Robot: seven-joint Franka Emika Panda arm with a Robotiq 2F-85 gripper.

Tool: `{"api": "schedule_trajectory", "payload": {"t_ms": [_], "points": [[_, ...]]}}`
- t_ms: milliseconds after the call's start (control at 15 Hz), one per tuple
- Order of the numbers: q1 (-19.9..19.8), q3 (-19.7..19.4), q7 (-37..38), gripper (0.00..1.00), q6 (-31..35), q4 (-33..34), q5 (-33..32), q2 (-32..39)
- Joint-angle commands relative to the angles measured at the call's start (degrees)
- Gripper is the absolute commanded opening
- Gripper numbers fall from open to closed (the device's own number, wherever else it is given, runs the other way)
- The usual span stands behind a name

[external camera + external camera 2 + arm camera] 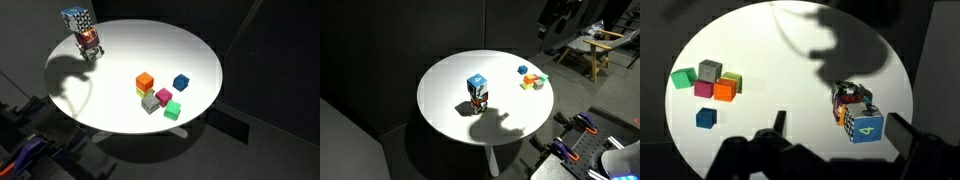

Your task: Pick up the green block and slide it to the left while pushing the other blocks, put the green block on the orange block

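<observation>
The green block (pixel 682 78) sits at the end of a cluster of small cubes on the white round table (pixel 790 50). The grey block (pixel 709 70) and magenta block (pixel 704 89) touch it. The orange block (pixel 724 91) and yellow block (pixel 732 79) lie beyond them, and the blue block (pixel 706 117) stands apart. An exterior view shows the green block (pixel 172 110), orange block (pixel 145 80) and blue block (pixel 181 82). My gripper (pixel 840 125) is open and empty, high above the table, far from the cluster.
A larger multicoloured patterned cube (pixel 868 125) marked with a 4 rests on other patterned blocks (pixel 848 97) near the table edge; it shows in both exterior views (pixel 78 20) (pixel 477 84). The arm's shadow falls across the table. A chair (pixel 595 50) stands in the background.
</observation>
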Motion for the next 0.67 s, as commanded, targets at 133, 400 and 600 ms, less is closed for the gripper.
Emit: {"api": "schedule_trajectory", "payload": {"t_ms": [133, 400, 600], "points": [[-1.5, -2.2, 2.0, 1.0, -0.8, 0.9, -1.5, 3.8], [-2.6, -4.2, 1.0, 1.0, 0.7, 0.5, -2.0, 6.0], [-3.1, -5.6, -0.5, 1.0, 3.4, 0.0, -3.1, 7.6]]}}
